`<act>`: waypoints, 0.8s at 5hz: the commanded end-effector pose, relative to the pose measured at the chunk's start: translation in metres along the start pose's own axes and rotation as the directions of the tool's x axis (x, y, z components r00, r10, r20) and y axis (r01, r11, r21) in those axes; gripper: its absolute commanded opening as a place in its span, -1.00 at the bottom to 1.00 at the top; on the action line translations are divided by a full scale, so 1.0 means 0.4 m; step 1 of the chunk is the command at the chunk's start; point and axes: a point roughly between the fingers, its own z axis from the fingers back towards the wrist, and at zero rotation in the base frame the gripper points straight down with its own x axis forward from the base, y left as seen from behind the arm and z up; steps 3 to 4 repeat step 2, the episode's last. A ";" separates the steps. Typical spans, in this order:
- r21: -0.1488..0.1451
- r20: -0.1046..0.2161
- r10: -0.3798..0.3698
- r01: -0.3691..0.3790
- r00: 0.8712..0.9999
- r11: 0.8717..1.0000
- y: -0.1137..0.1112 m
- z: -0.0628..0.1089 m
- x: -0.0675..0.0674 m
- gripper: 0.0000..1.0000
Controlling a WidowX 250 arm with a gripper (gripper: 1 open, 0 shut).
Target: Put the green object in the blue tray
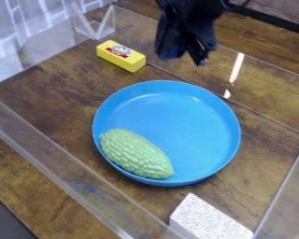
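No text can be read for certain. The yellow box (pixel 121 56) carries a small printed label in red and white on its upper face, perhaps a brand mark, but the print is too small and blurred to make out any letters or numbers.
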 end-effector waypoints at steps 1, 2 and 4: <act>0.027 0.081 0.015 -0.017 0.997 0.999 0.002 0.091 -0.020 -1.00; 0.031 0.085 -0.001 -0.001 0.996 1.000 -0.037 0.090 -0.041 -1.00; 0.031 0.085 -0.001 -0.001 0.996 1.000 -0.037 0.090 -0.041 -1.00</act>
